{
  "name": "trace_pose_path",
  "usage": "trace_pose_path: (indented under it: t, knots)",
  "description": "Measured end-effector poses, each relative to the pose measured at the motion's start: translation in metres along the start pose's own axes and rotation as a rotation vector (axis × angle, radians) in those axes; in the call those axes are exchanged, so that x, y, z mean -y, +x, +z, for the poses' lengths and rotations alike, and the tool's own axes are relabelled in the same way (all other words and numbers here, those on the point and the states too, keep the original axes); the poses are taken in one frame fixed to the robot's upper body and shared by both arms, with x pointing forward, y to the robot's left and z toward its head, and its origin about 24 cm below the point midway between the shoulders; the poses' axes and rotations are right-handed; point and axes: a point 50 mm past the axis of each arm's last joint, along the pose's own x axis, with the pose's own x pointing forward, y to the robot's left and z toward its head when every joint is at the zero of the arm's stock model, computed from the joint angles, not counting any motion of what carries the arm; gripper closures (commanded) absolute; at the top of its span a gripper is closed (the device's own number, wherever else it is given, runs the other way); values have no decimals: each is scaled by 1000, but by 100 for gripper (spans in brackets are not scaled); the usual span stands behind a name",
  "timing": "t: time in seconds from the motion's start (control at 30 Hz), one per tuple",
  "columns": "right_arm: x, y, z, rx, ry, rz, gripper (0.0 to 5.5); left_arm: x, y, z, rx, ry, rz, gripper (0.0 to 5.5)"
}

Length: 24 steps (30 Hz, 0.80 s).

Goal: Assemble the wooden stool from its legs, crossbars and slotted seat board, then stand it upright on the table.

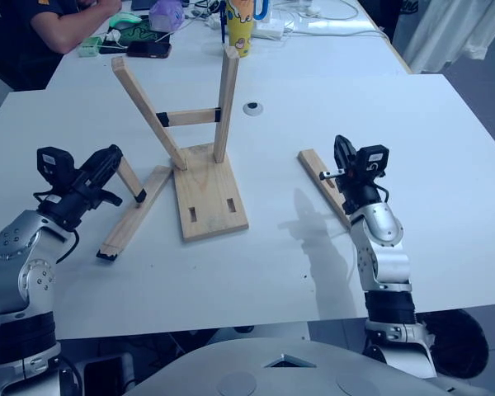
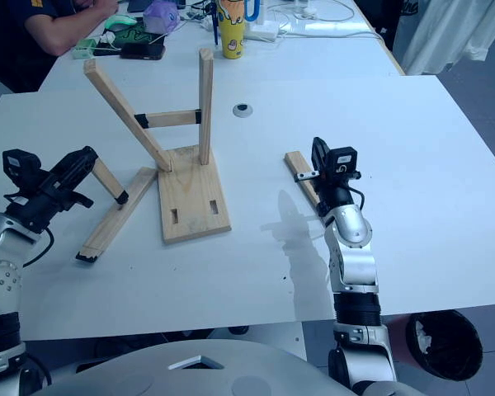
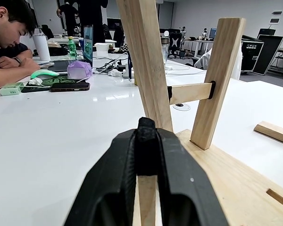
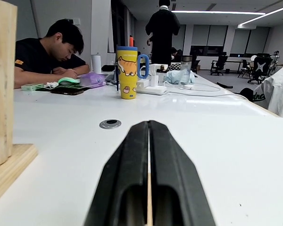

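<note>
Within left gripper (image 1: 114,161), crossbar.

Head stereo pair: mounted high, pitched forward and down over the desk (image 1: 429,247); both eyes cover the same top, slightly offset. Left wrist camera: low behind left hand (image 3: 146,132), facing 1 o'clock, lens nearly on the crossbar it pinches. Right wrist camera: desk-level behind right hand (image 4: 149,129), facing 11 o'clock. Both wrist views share grommet (image 4: 110,124) and seat board (image 3: 236,188).
</note>
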Motion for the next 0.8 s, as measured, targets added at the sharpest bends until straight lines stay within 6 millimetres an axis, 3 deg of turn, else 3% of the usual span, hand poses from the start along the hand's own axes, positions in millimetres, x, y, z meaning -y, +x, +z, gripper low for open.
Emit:
trace_pose_path:
  t: [0.3, 0.8]
  knots:
    - [2, 4, 5, 16, -14, 23, 550, 2, -12, -10, 3, -4, 29, 505]
    - [4, 4, 5, 17, 4, 17, 550, -2, -4, -7, 25, -19, 32, 505]
